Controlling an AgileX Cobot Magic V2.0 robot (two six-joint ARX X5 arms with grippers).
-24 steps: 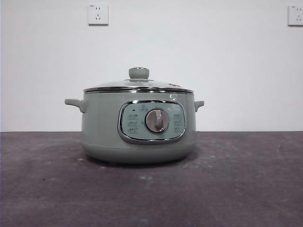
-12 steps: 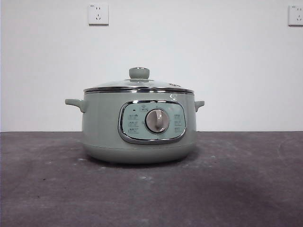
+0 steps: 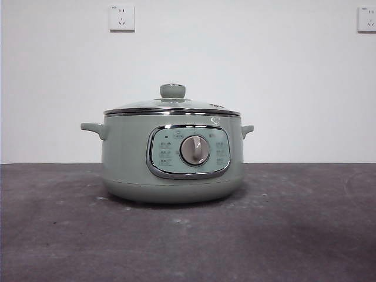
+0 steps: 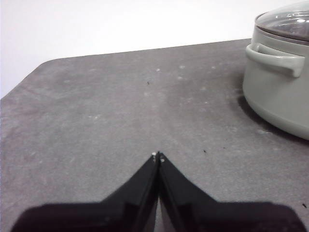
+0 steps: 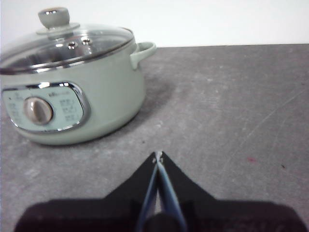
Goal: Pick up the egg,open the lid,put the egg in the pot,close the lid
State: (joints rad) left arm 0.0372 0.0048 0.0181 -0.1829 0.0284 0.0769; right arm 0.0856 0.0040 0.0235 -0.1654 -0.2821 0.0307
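The pale green pot (image 3: 129,158) stands in the middle of the dark table with its glass lid (image 3: 170,104) resting closed on it, green knob (image 3: 173,90) on top. The pot also shows in the right wrist view (image 5: 106,96) and, at the edge, in the left wrist view (image 4: 275,96). My left gripper (image 4: 158,155) is shut and empty, well above the table, in front and to the left of the pot. My right gripper (image 5: 158,155) is shut and empty, in front of the pot. No egg shows in any view.
The dark grey table (image 3: 294,235) runs to a white wall with two sockets (image 3: 121,17). The table's rounded corner (image 4: 43,65) shows in the left wrist view.
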